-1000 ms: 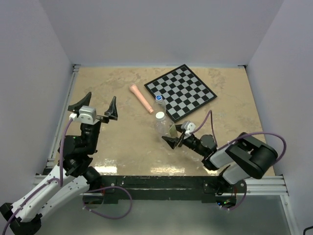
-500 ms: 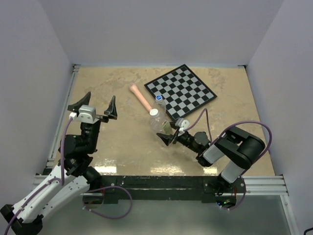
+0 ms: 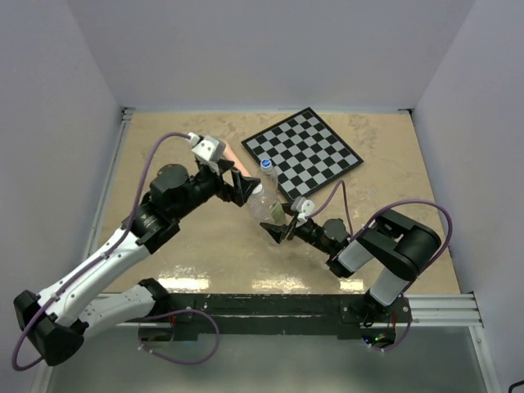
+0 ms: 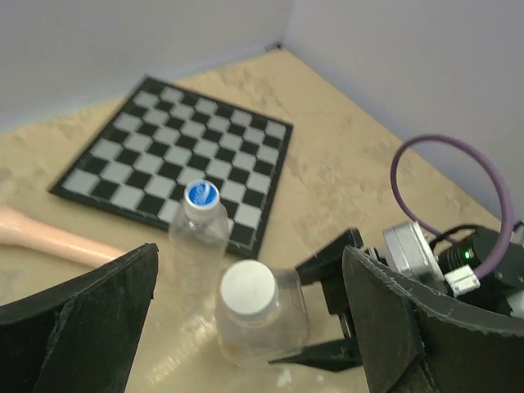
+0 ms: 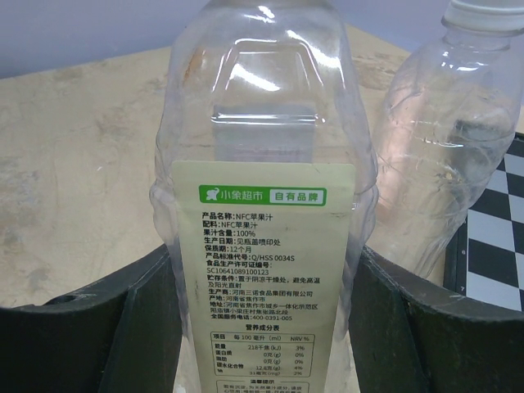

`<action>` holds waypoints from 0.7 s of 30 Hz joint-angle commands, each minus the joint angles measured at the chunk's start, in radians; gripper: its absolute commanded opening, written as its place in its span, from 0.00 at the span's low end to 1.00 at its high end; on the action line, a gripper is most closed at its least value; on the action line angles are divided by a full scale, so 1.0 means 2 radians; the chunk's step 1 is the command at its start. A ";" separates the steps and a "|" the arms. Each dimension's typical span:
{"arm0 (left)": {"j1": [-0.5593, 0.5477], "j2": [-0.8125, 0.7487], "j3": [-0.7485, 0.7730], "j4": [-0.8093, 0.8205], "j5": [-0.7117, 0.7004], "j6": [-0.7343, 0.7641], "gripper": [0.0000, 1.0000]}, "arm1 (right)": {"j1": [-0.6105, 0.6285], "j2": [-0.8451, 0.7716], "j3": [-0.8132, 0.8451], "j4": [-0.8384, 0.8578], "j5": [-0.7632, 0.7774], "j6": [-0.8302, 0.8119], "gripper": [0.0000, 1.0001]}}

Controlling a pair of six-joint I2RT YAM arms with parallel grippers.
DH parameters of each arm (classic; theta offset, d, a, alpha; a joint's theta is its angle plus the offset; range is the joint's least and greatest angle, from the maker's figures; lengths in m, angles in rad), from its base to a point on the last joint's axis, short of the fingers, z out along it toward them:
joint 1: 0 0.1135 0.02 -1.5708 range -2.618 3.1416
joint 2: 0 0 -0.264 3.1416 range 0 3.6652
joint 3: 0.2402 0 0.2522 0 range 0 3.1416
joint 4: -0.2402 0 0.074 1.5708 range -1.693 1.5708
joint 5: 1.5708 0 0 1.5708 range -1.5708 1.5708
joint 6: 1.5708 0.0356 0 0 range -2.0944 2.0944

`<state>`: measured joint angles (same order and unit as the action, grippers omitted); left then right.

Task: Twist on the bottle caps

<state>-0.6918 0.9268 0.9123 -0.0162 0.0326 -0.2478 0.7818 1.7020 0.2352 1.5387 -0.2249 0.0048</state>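
My right claw (image 5: 262,327) is clamped on the labelled bottle (image 5: 262,123), one finger on each side of its lower body. The white cap (image 4: 248,286) sits on its neck. My left claw (image 4: 250,254) hangs spread wide over that cap, fingers clear of it. Just behind, the smaller bottle (image 4: 196,246) with the blue cap (image 4: 201,194) stands on the tabletop (image 4: 344,164), at the edge of the chessboard (image 4: 180,155).

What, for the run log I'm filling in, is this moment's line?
left gripper: open over white cap | right gripper: shut on labelled bottle | white cap: seated
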 commanded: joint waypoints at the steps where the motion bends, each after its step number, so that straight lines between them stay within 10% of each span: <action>1: 0.001 0.055 0.037 -0.093 0.073 -0.062 0.97 | 0.010 0.036 -0.031 0.278 -0.033 0.001 0.00; 21: 0.001 0.122 0.025 -0.057 0.057 -0.059 0.63 | 0.019 0.040 -0.027 0.278 -0.043 -0.016 0.00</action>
<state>-0.6922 1.1477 0.9405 -0.1879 0.1516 -0.3672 0.7925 1.7039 0.2348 1.5391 -0.2310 -0.0177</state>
